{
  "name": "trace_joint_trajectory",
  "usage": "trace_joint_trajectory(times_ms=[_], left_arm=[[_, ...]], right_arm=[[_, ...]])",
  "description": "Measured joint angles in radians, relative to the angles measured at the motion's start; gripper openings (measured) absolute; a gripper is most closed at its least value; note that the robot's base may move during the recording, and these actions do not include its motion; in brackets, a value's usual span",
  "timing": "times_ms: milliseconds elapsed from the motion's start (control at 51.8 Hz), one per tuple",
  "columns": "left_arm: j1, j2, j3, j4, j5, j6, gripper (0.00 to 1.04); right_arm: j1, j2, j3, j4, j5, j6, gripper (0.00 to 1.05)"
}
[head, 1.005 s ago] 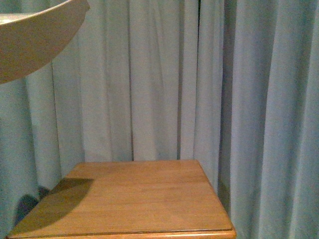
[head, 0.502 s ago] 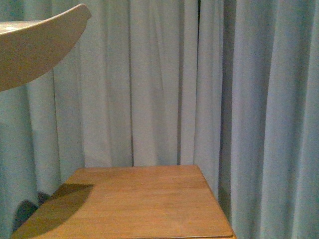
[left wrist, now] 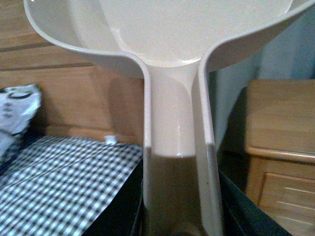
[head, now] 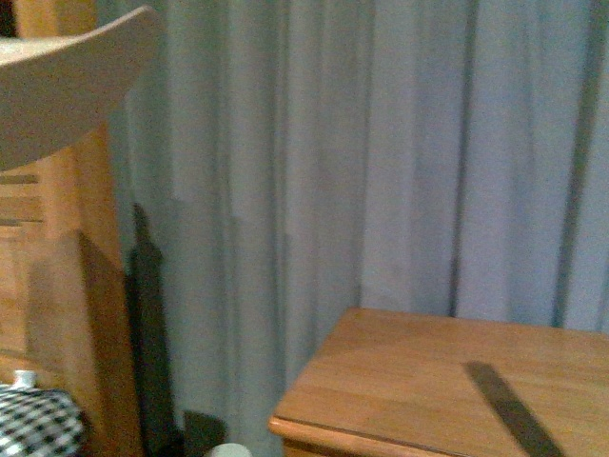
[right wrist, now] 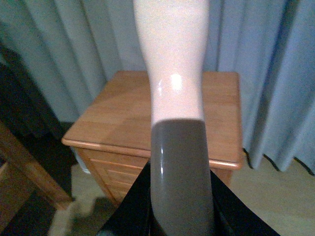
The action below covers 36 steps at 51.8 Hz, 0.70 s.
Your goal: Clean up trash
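A grey-blue curtain [head: 381, 143] closes off the whole back. The wooden headboard [head: 57, 238] stands at the left. A checked sheet [left wrist: 59, 172] lies at its foot. The nightstand [head: 447, 381] sits to the right, with its near corner and front edge facing the robot. A dark, narrow gap runs between the bed and the nightstand, with the curtain behind it. Pale floor [right wrist: 275, 196] shows beyond the nightstand's far side.

The scoop [left wrist: 197, 29] is raised high on the left. Its bowl covers part of the headboard in the front view and the upper part of the left wrist view. The left gripper [left wrist: 179, 216] is clamped on the scoop's stem, with dark jaws on either side. The right gripper [right wrist: 181, 211] grips a pink handle [right wrist: 174, 64] by its grey sleeve, above the nightstand. The handle's far end is cut off.

A printed pillow [left wrist: 17, 110] lies near the headboard, partly out of frame. A small white bit [left wrist: 110, 139] lies on the sheet against the headboard. It is too small to tell whether it is the trash.
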Motion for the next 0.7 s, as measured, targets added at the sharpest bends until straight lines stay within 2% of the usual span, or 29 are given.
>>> trace_joint_trajectory(times_ms=[696], left_arm=[[0.000, 0.002, 0.000, -0.001, 0.008, 0.000, 0.27]], right_arm=[[0.000, -0.001, 0.001, 0.001, 0.005, 0.000, 0.20]])
